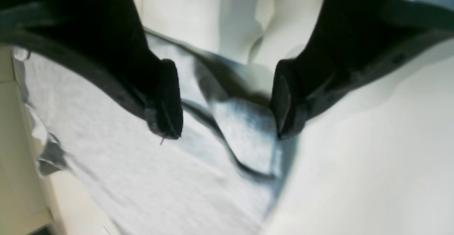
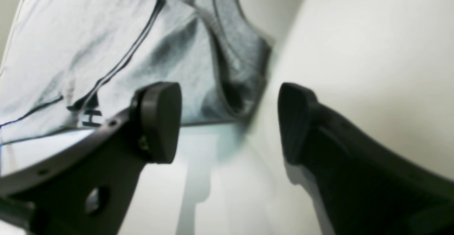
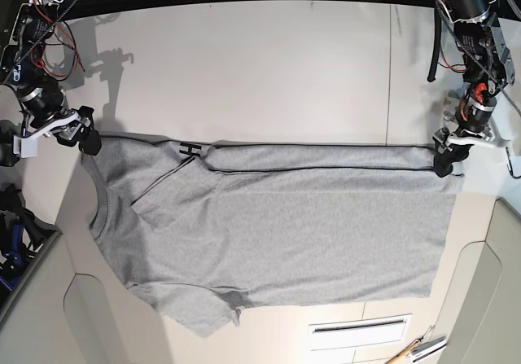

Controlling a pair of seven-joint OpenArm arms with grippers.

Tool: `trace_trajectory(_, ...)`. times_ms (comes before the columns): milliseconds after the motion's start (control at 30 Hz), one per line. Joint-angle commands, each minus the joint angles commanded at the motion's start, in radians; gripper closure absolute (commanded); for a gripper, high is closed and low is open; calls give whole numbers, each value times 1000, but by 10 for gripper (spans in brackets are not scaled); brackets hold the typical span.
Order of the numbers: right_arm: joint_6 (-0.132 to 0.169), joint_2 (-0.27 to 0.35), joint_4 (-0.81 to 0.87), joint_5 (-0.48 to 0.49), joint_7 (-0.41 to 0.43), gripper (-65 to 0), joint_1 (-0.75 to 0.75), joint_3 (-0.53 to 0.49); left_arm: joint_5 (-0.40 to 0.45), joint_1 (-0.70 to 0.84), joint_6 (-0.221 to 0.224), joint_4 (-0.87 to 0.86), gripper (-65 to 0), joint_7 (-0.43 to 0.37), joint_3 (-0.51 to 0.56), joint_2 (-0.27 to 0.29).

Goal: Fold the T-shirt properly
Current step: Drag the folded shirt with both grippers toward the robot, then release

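The heather-grey T-shirt (image 3: 277, 230) lies flat across the white table (image 3: 260, 63), its top edge folded over in a long band. A bit of black lettering (image 3: 190, 148) shows on that fold. At the shirt's right top corner, my left gripper (image 3: 445, 164) is open. In the left wrist view, a raised fold of cloth (image 1: 244, 132) sits between the spread left gripper (image 1: 227, 132) fingers. My right gripper (image 3: 85, 140) is open at the left top corner, by the sleeve. In the right wrist view, bunched grey cloth (image 2: 234, 72) lies just beyond the right gripper (image 2: 228, 125).
Table seams run at the right (image 3: 389, 71). A slotted white panel (image 3: 358, 329) and a wooden-handled tool (image 3: 415, 350) lie near the front right edge. Red and black cables (image 3: 41, 22) hang by the arm at the far left.
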Motion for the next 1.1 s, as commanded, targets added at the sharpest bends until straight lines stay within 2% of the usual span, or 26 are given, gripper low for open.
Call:
trace_trajectory(167,-3,-32,-1,0,4,-422,0,-12,-1,0,1,0,-419,-7,10,5)
trace_trajectory(300,-7,-33,-21,-26,47,-422,6,-38,0,0,1,0,-419,-6,9,5)
trace_trajectory(367,-19,-33,-40,-22,50,-422,5,-38,0,0,1,0,-419,-6,9,5)
trace_trajectory(567,-20,-33,-99,-22,121,-422,8,-38,0,0,-2,0,-417,-8,9,5)
trace_trajectory(600,-20,-33,-104,-22,126,-422,12,-38,-1,0,-2,0,-390,-8,9,5)
trace_trajectory(700,-23,-33,-132,-22,128,-420,42,-38,-1,0,-2,0,-212,-8,10,5)
trace_trajectory(800,-23,-33,-159,-22,128,-419,72,-38,-1,0,-2,0,-73,-8,9,5)
trace_trajectory(833,-22,-33,-160,-22,128,-401,75,-38,-1,0,-2,0,-19,-7,9,5)
trace_trajectory(867,-22,-32,-159,-22,128,-337,77,-38,-1,0,-3,0,0,-7,9,5)
trace_trajectory(933,-18,-32,-159,-22,124,-143,78,-38,-1,-2,-15,0,0,-7,9,5)
trace_trajectory(967,-1,-32,-159,-22,124,-52,78,-38,-1,-3,-15,0,0,-5,9,5)
trace_trajectory(1000,20,-32,-159,-22,124,0,81,-38,-2,-3,-15,1,0,-4,9,4)
trace_trajectory(1100,48,-29,-148,-18,99,0,86,-38,-11,-3,-15,3,0,-4,9,4)
